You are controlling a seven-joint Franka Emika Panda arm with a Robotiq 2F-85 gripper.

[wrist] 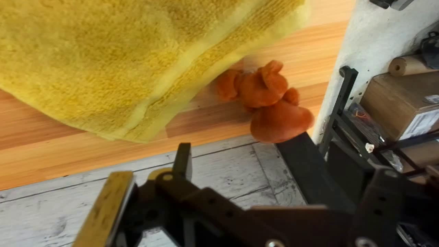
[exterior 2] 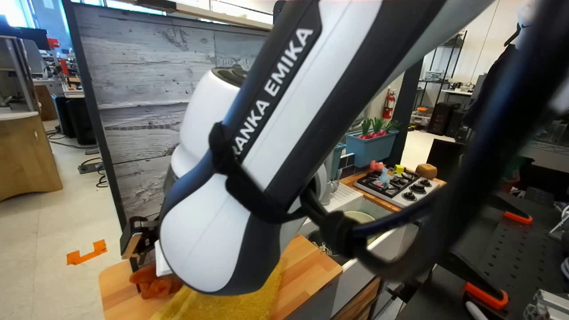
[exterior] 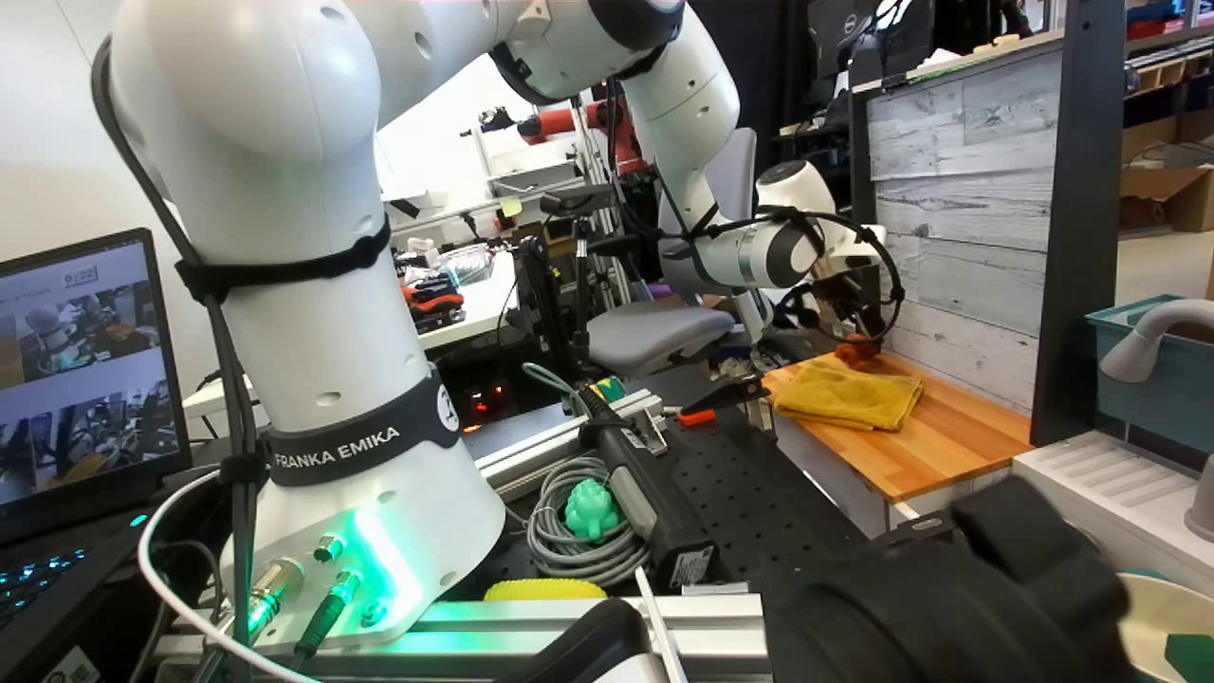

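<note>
In the wrist view my gripper [wrist: 265, 163] is open, with its two dark fingers wide apart and nothing between them. An orange plush toy [wrist: 279, 120] lies just ahead of the fingers on a wooden counter [wrist: 195, 125]. It also shows in both exterior views, as an orange toy [exterior: 856, 352] and partly hidden by the arm [exterior 2: 155, 284]. A folded yellow towel [wrist: 103, 68] lies beside the toy; it also shows in the exterior views [exterior: 847, 394] [exterior 2: 222, 306]. The gripper [exterior: 849, 299] hangs above the toy at the counter's far end.
A grey plank panel [exterior: 963, 190] stands upright along the counter, close to the gripper. A white sink unit [exterior 2: 340, 195] and a stove [exterior 2: 400, 186] with small toys continue past the counter. Blue planters [exterior 2: 371, 149] hang behind. Black cables loop around the arm.
</note>
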